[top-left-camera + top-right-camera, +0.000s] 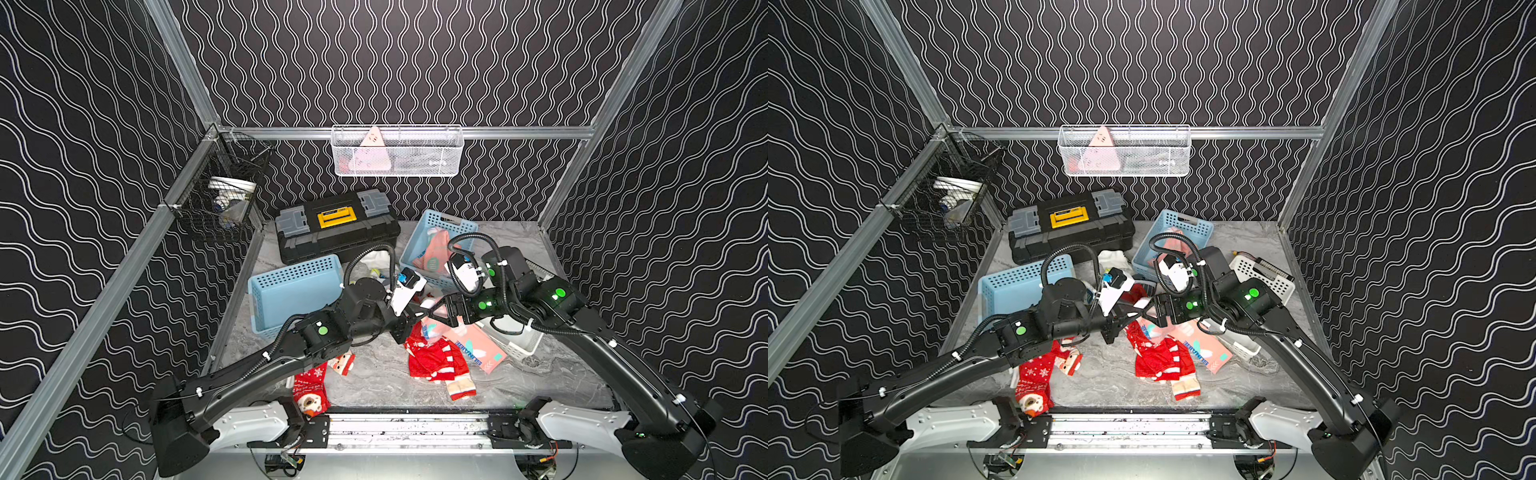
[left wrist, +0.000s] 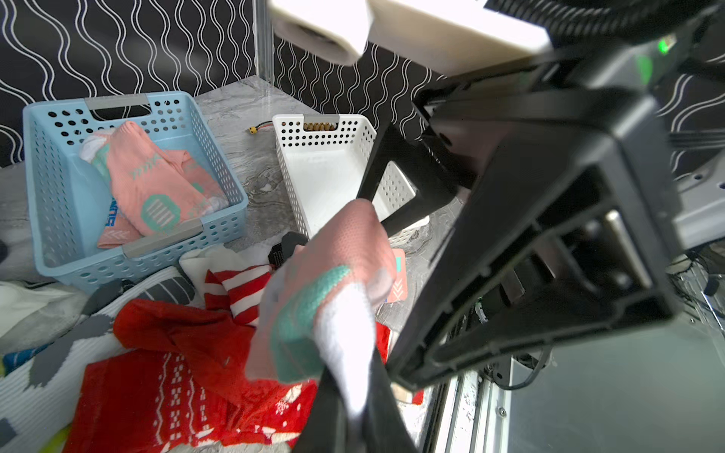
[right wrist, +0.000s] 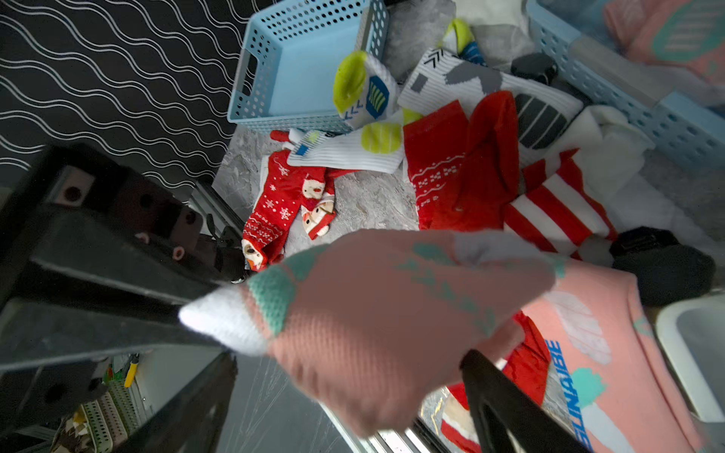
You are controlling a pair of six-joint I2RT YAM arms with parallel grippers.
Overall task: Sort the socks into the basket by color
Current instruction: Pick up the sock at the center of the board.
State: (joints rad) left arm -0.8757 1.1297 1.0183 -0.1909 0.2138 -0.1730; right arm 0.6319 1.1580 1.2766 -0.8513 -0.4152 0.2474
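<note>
Left wrist view, up close: the left gripper (image 2: 347, 392) is clamped tight on the white toe of a salmon-pink sock (image 2: 329, 274), which stands up out of the jaws with its teal patch showing. Facing it is the right gripper (image 1: 435, 313), jaws spread wide and gripping nothing, with one finger (image 2: 373, 168) tipping the sock's far end. From the right wrist view, that sock is a blur hanging between the two grippers, above the pile.

Underneath sits a bunched red patterned sock (image 2: 176, 345). A red-and-white striped sock (image 2: 239, 286) lies just beside it, and a white sock with grey marks (image 2: 59, 345) is alongside. Further out, a pink lettered sock (image 3: 588, 353) lies flat just beside the white basket (image 2: 325, 121). Two Santa socks (image 3: 290, 196) lie near the table's front edge, apart from the pile. White socks with yellow patches (image 3: 365, 90) lean at the left blue basket (image 3: 298, 59). The back blue basket (image 2: 39, 176) holds pink socks (image 2: 149, 184). Behind it all, a black toolbox (image 1: 336, 228) sits on the marble tabletop (image 1: 382, 374).
</note>
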